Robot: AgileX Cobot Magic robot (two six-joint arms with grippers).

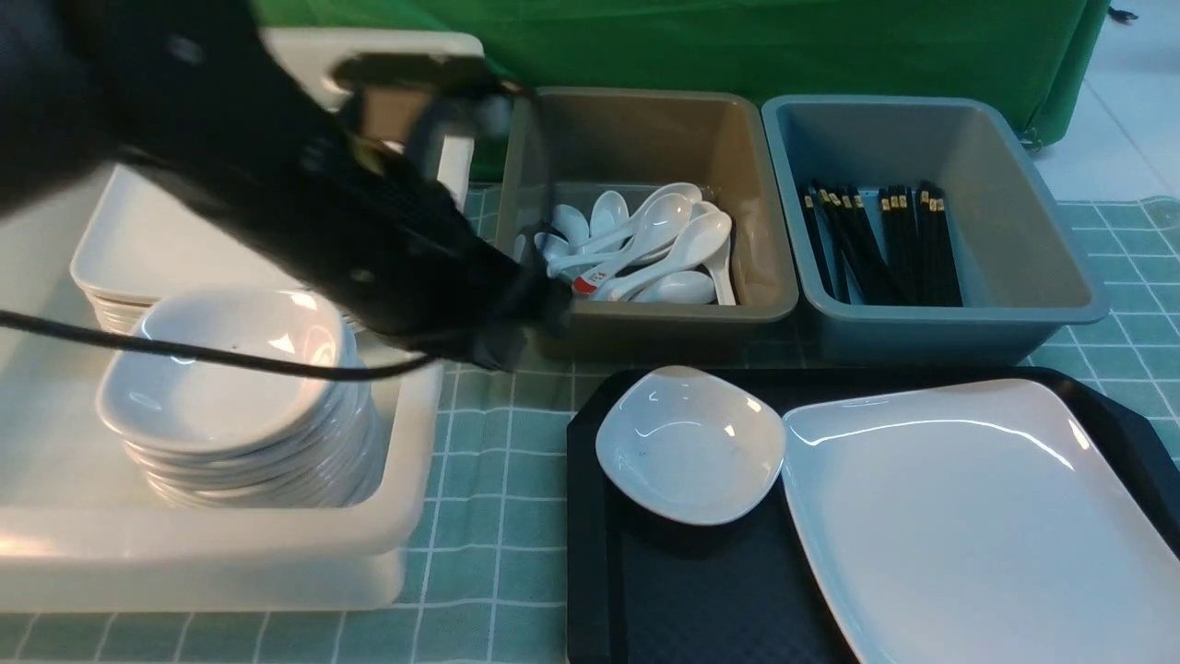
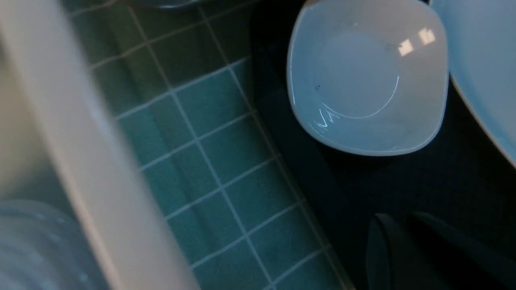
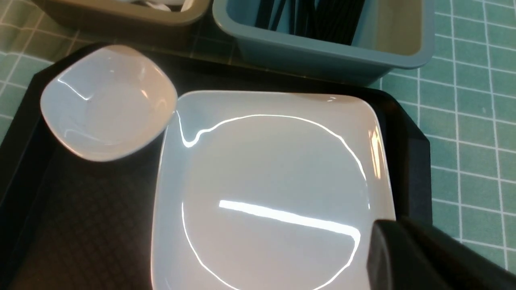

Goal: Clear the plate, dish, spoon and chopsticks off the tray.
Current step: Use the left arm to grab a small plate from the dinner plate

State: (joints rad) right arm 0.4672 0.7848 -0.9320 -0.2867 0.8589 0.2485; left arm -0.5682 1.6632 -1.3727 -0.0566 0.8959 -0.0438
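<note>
The black tray point(image 1: 682, 599) sits on the tabletop point(image 1: 498, 480), which is covered by a green checked cloth, at about 5 o'clock in the front view. The large white plate point(image 1: 968, 516) fills the tray's 3 o'clock side. A small white dish point(image 1: 690, 443) rests in the tray's 10 o'clock corner, its rim just beside the plate's.

At 12 o'clock from the tray stand two bins side by side. The brownish bin point(image 1: 645, 138) holds a heap of white spoons point(image 1: 659, 244). The blue-grey bin point(image 1: 1014, 184) at its 3 o'clock holds the black chopsticks point(image 1: 880, 244), their gold bands toward the far wall. At 9 o'clock from the tray is a white tub point(image 1: 184, 553) with a stack of small dishes point(image 1: 230, 369) and, behind it, a stack of plates point(image 1: 147, 249).

The left arm crosses the tub as a dark blur. The left end effector point(image 1: 502, 343) hangs above the cloth between the tub and the brownish bin, near the tray's 10 o'clock corner. Its fingers are too dark and smeared to tell whether they stand wide or narrow, and nothing is visibly held.

The right end effector point(image 3: 403, 253) hovers over the plate's near right corner, closed to a narrow gap and holding nothing.
</note>
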